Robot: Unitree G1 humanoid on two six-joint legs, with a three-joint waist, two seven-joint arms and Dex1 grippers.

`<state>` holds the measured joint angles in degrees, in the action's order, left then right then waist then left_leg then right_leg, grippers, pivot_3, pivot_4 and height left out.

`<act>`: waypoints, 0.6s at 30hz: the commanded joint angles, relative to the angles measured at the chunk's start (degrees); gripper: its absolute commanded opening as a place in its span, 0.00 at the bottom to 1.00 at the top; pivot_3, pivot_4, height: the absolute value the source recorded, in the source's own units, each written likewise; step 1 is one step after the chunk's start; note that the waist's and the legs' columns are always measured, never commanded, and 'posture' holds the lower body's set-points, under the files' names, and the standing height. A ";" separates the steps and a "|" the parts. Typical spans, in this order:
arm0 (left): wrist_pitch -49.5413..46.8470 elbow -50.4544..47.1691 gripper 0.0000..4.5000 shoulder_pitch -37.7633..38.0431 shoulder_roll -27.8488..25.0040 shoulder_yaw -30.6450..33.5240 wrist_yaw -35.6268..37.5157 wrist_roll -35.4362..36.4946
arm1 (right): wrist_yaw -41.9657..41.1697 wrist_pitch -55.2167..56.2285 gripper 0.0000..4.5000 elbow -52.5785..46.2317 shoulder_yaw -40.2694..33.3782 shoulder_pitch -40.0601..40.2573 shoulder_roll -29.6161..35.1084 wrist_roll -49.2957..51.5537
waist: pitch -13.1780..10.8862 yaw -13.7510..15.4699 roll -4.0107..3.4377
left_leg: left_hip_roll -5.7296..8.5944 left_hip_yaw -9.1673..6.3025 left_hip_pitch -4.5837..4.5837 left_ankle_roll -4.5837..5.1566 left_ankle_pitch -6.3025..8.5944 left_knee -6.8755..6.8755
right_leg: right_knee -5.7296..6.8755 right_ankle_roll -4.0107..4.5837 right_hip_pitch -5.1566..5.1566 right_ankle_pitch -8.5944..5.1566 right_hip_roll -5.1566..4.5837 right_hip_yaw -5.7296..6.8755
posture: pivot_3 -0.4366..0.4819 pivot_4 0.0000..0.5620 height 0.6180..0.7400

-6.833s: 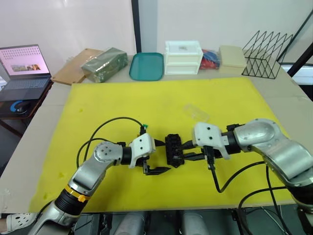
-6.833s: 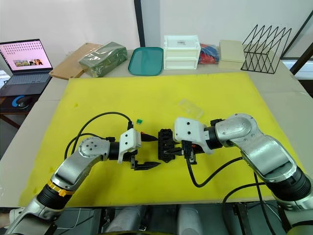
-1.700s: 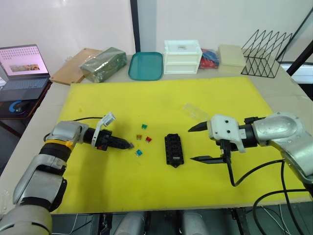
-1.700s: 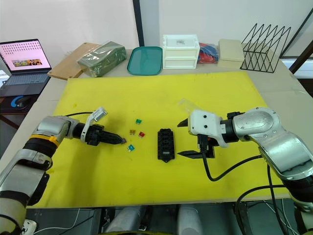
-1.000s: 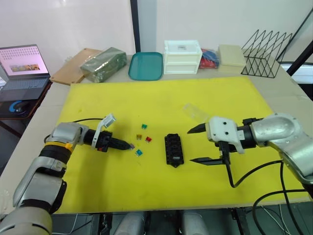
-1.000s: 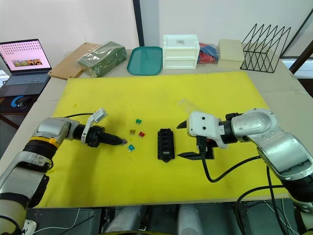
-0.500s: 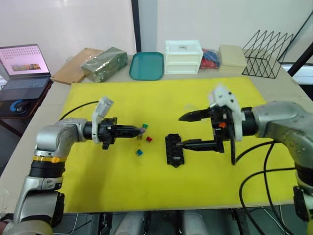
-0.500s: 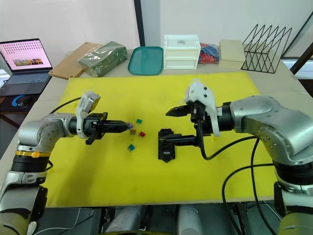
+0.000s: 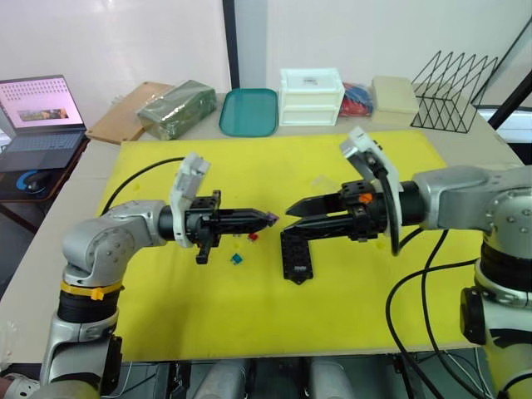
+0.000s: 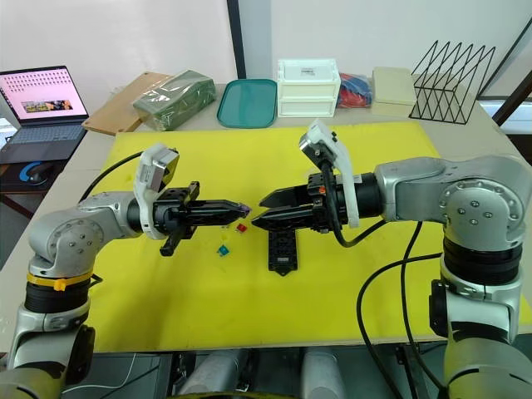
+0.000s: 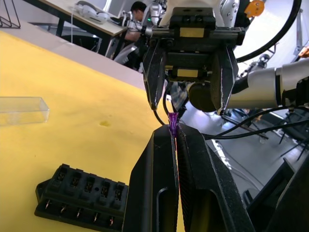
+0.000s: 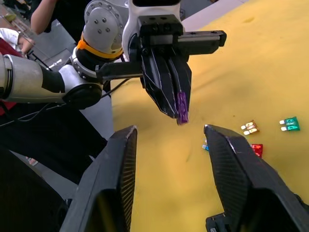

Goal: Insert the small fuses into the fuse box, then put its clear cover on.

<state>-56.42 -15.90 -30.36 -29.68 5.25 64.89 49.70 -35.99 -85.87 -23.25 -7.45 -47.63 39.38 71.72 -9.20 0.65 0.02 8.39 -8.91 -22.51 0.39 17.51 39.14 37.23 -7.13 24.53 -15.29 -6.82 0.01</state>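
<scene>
You've got the purple fuse (image 12: 182, 107) pinched in your left gripper (image 9: 268, 218) mid-frame, plastic head out | right gripper (image 10: 264, 211) spread facing it, likely for handover | fuse box (image 9: 296, 252) below.

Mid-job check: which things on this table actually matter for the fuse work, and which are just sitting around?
Job items: purple fuse held in the left gripper; open right gripper; fuse box; loose fuses on the mat; clear cover.

Just lying about: laptop, teal tray, white drawer unit, wire rack, wrapped green bundle.
</scene>
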 commanded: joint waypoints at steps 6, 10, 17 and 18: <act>2.22 -1.20 0.00 -0.51 -0.50 -0.72 -0.89 1.99 | 3.79 1.42 0.56 1.84 0.80 -2.16 -2.05 2.73 | 0.00 -0.05 0.00 | 0.00 0.00 0.00 0.00 0.00 0.00 | 0.00 0.00 0.00 0.00 0.00 0.00 | 0.48 0.27 1.00; 2.74 -1.42 0.00 -0.39 -0.87 -1.30 -1.00 2.07 | 3.80 2.25 0.48 2.00 1.94 -2.07 -2.18 1.69 | 0.00 -0.07 0.00 | 0.00 0.00 0.00 0.00 0.00 0.00 | 0.00 0.00 0.00 0.00 0.01 0.00 | 0.48 0.27 1.00; 3.34 -1.05 0.00 -0.48 -1.25 -1.59 -1.29 2.33 | 3.19 3.39 0.30 1.58 3.52 -2.20 -1.46 0.99 | 0.00 -0.07 0.00 | 0.00 0.00 0.00 0.00 0.00 -0.01 | 0.00 0.00 0.01 0.00 0.01 0.00 | 0.48 0.27 1.00; 3.39 -1.02 0.00 -0.46 -1.29 -1.58 -1.31 2.35 | 3.14 3.52 0.30 1.47 3.66 -2.21 -1.32 0.99 | 0.00 -0.07 0.00 | 0.00 0.00 0.00 0.00 0.00 -0.01 | 0.00 0.00 0.01 0.00 0.01 0.00 | 0.48 0.27 1.00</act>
<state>-54.21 -15.90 -30.27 -30.48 3.14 63.55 50.71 -32.18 -83.43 -20.96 -3.15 -48.44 37.50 72.57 -9.20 0.58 0.02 8.39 -8.91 -22.51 0.38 17.51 39.13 37.23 -7.13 24.54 -15.29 -6.82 0.01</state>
